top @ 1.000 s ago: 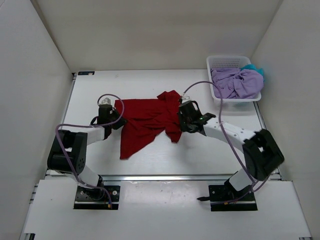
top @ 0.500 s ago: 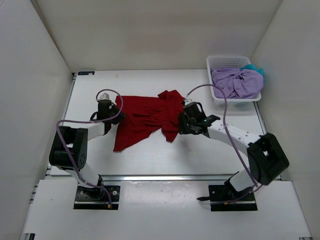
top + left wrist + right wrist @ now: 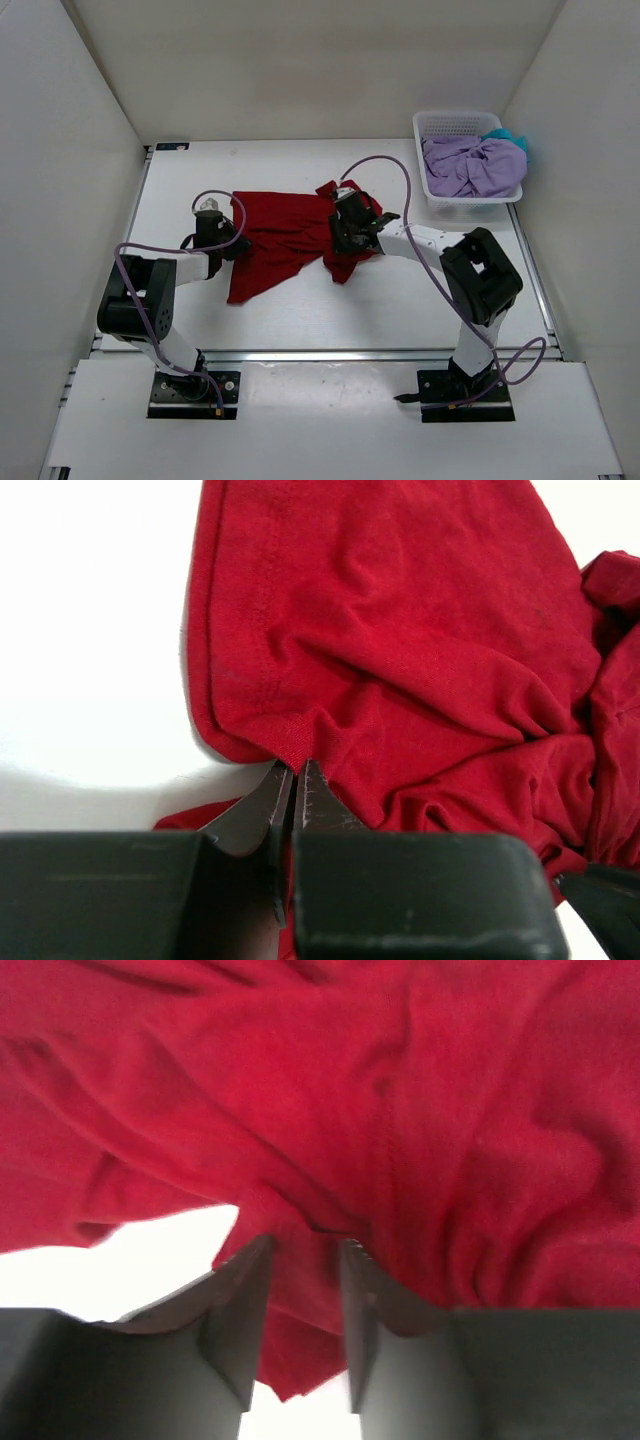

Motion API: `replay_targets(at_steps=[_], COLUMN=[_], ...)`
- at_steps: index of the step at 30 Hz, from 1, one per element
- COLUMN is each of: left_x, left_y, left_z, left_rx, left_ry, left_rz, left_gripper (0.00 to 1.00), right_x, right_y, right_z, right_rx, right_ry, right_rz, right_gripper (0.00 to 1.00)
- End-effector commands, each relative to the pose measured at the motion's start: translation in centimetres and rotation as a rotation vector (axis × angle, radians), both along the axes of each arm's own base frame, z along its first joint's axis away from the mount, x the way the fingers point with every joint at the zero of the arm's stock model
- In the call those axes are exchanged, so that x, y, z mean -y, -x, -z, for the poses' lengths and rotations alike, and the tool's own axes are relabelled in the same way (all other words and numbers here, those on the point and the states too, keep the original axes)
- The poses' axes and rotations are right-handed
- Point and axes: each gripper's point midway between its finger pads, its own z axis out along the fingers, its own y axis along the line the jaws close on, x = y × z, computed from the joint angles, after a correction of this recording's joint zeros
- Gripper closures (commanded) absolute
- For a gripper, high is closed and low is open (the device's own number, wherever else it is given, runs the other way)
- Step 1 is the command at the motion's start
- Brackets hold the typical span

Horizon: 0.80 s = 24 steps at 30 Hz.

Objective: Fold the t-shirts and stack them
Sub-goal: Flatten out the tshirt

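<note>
1. White-walled bay, white table (image 3: 300,165). The red shirt (image 3: 285,235) lies mid-table, between the two arms.
2. The left gripper (image 3: 293,780) has its fingertips pressed together on the hem at the shirt's left edge.
3. The right gripper (image 3: 305,1250) is closing on a bunched fold toward the right end; creases fan out from its jaws.
4. Probable reason for the opposed grips: pulling the cloth taut and flat before folding.
5. Its long axis runs left to right across the table, with one lobe trailing toward the near edge.
6. The lavender shirt (image 3: 475,168) and teal shirt (image 3: 515,135) sit crumpled in the basket (image 3: 450,125) at far right, not yet folded.
</note>
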Motion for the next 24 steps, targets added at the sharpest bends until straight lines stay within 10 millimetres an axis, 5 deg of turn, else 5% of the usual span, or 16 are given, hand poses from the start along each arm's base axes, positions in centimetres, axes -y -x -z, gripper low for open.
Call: replay_targets(at_steps=[1,4,8,9,16,18,21,24], left_x=[0.9,0.8,0.3,0.0,-1.1,-1.7,-2.3,-1.8], left_y=[-0.9,-0.9,-1.5,-1.8,-3.0,-3.2,-3.4,-3.0], left_z=[-2.4,-2.5,-3.2,-3.4,-3.8,-4.0,-4.6,-5.4], left_rx=[0.075,0.078,0.087,0.093,0.103,0.106,0.12,0.128], left_ry=[0.026,0.026,0.033,0.033,0.045,0.049,0.053,0.052], left_rz=[0.023,0.02,0.006,-0.001,-0.037,-0.055,-0.072,-0.055], left_gripper=[0.98,1.0,1.0,1.0,1.0,1.0,0.98,0.8], right_x=[-0.2,0.0,2.3,2.8,11.9,13.6,14.5,15.2], right_y=[-0.7,-0.4,3.2,4.1,15.6,17.2,16.5,14.8], right_z=[-0.8,-1.8,-3.6,-5.3,1.6,2.5,1.1,-0.8], right_rx=[0.036,0.065,0.08,0.097,-0.161,-0.206,-0.154,-0.094], right_ry=[-0.021,-0.016,-0.009,-0.047,-0.074,-0.123,-0.179,-0.202], right_rz=[0.018,0.027,0.027,0.035,0.161,0.229,0.283,0.3], right_gripper=[0.79,1.0,1.0,1.0,1.0,0.87,0.67,0.54])
